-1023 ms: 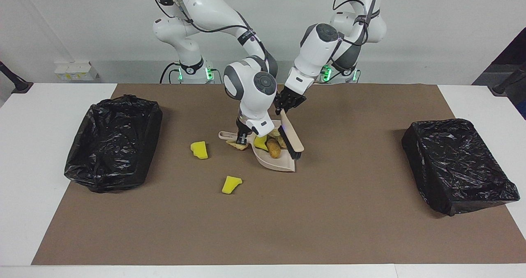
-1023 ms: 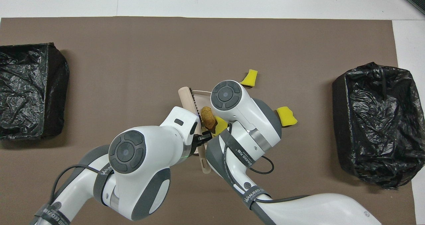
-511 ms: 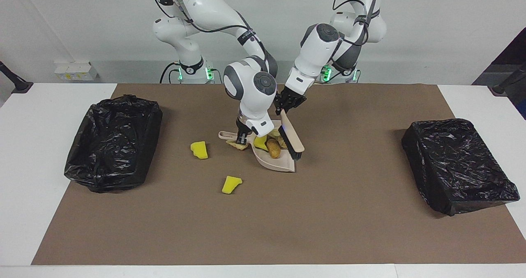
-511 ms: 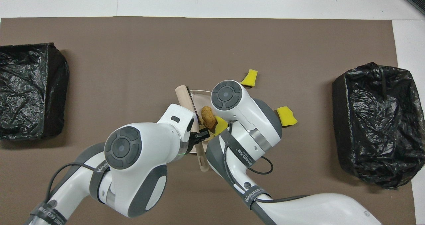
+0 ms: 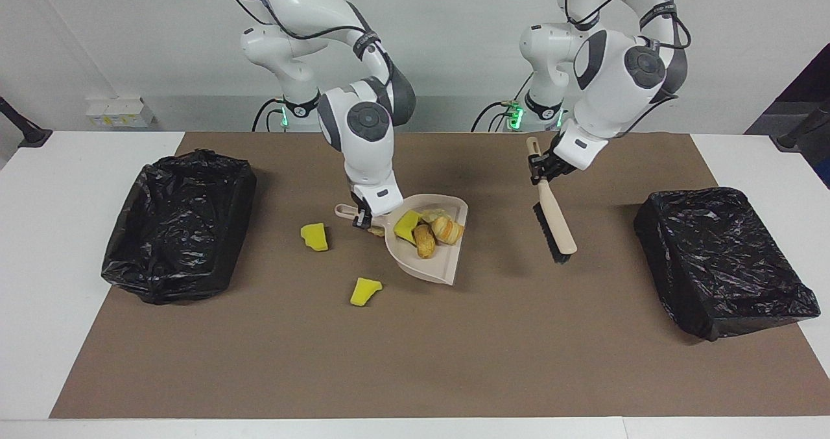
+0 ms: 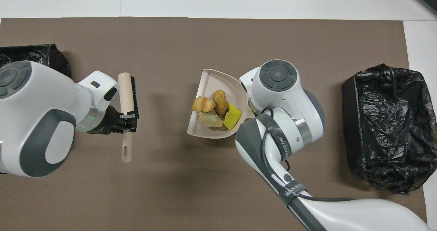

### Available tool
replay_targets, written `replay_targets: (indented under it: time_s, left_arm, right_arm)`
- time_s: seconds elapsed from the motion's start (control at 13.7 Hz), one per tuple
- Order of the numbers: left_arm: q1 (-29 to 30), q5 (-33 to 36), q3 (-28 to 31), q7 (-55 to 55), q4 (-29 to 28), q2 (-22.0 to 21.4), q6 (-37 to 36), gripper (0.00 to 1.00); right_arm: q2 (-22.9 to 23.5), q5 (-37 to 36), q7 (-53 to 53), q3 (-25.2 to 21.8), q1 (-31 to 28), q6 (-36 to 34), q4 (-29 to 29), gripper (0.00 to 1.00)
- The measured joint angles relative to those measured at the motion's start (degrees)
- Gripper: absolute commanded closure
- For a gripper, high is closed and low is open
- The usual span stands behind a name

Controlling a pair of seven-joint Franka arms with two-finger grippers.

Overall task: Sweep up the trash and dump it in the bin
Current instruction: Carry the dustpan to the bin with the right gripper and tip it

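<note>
Since the earlier frames, the left gripper (image 5: 543,168) has carried the brush (image 5: 555,222) away from the dustpan (image 5: 436,257) and is now holding it in the air over the bare mat (image 5: 454,361), toward the left arm's end of the table, its jaws clamped on the brush handle. The right gripper (image 5: 360,217) is gripping the dustpan handle, jaws closed on it, and the pan appears to be tilting up off the mat, mouth raised.

Trash is lying in two groups. Inside the pan are sitting a yellow wedge (image 5: 407,226), an orange-brown nugget (image 5: 425,240), a croissant-like piece (image 5: 447,229) and a pale crumbly piece (image 6: 210,119). On the mat, outside the pan, are resting two more yellow wedges: one (image 5: 315,237) near the pan's handle, the other (image 5: 365,291) farther from the robots. A small beige scrap (image 5: 375,231) is showing just beside the handle; whether it is touching the pan cannot be told.

Two black-lined bins are standing at the table's ends, one (image 5: 178,222) at the right arm's end, one (image 5: 723,261) at the left arm's.

Judgement: the sweeping is pausing with part of the load collected. Either a first dump is coming, probably into the bin at the right arm's end, or the pan is being repositioned. At least two wedges are remaining to be swept.
</note>
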Motion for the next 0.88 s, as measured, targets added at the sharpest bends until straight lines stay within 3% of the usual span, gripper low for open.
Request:
replay_targets:
  time_s: [0.44,0.66,0.88]
  left_arm:
    - [0.94,0.20,-0.52,1.48,0.01,0.00,-0.44,1.00]
    - [0.94,0.58,-0.52,1.48,0.01,0.00,-0.70,1.00]
    - [0.94,0.66,-0.53,1.71,-0.02,-0.01,-0.77,1.00]
  right_arm:
    - [-8.24,-0.44,-10.14,-0.74,-11.45,-17.89,3.49,1.00]
    - [-10.83,-2.09,-23.07,-1.43,-24.67,-23.03,5.31,1.00]
    - [-10.79,-11.79,-36.41,-1.82,-36.49,-22.11,6.35,1.00]
